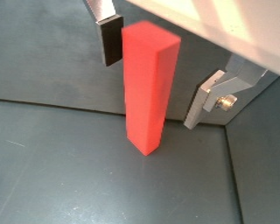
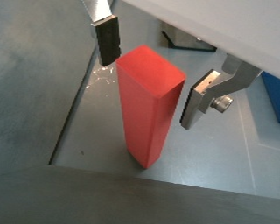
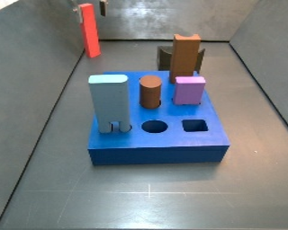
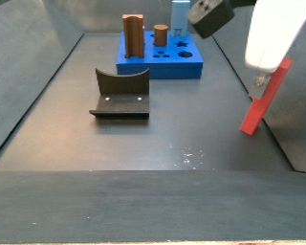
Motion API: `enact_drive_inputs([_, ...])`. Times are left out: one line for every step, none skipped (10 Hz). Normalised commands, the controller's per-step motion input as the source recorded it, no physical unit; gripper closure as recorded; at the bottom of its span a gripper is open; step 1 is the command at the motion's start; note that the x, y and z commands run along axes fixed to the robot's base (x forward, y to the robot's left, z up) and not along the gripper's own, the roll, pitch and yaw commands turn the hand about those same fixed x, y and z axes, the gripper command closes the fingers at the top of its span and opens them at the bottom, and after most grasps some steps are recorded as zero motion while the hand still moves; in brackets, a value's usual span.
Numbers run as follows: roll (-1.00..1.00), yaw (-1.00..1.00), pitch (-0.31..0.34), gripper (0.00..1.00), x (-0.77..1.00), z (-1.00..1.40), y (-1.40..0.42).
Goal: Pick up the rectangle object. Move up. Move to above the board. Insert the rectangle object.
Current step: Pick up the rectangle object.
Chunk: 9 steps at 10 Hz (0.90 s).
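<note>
A dark grey matte floor with low grey walls fills every view. In a side view the board (image 3: 157,135) sits mid-floor, and the rectangle object (image 3: 87,30) stands upright well apart from it, at the far left near the back wall. Nothing lies on the open floor between the two.

On the board there are four pieces: one pale blue block (image 3: 108,104) at its near left, one brown cylinder (image 3: 150,92), one pink block (image 3: 190,89) and one tall brown block (image 3: 186,55) at the far right. Two holes in its near row show empty, one round and one square.

The other side view shows the fixture (image 4: 121,93), in front of the board (image 4: 182,63); there the rectangle object (image 4: 266,97) leans slightly by the right wall, under the white body of the arm.

The wrist views show the gripper (image 1: 154,80): its silver fingers (image 1: 111,37) are spread, one on each side of the bar's upper part, with a clear gap at the right pad, so nothing is gripped. The bar (image 2: 145,103) stands on the floor between them.
</note>
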Motion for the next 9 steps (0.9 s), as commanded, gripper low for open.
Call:
enact_drive_inputs([0.0,-0.03,0.0,0.0,-0.23,-0.19,0.05])
enact_drive_inputs([0.0,0.0,0.0,0.0,-0.42,-0.06,0.12])
enact_drive_inputs([0.0,0.0,-0.01,0.0,-0.45,0.0,0.13])
enact_drive_inputs([0.0,-0.03,-0.026,0.0,-0.31,0.0,0.02])
enact_drive_inputs([0.0,-0.11,-0.013,0.0,-0.04,0.05,-0.03])
enact_drive_inputs([0.0,-0.15,0.0,0.0,0.0,0.0,-0.11])
enact_drive_inputs([0.0,0.0,-0.026,0.0,0.0,0.0,0.0])
enact_drive_inputs([0.0,0.0,0.0,0.0,0.0,0.0,-0.1])
enact_drive_inputs([-0.05,0.0,-0.067,0.0,0.31,-0.13,-0.38])
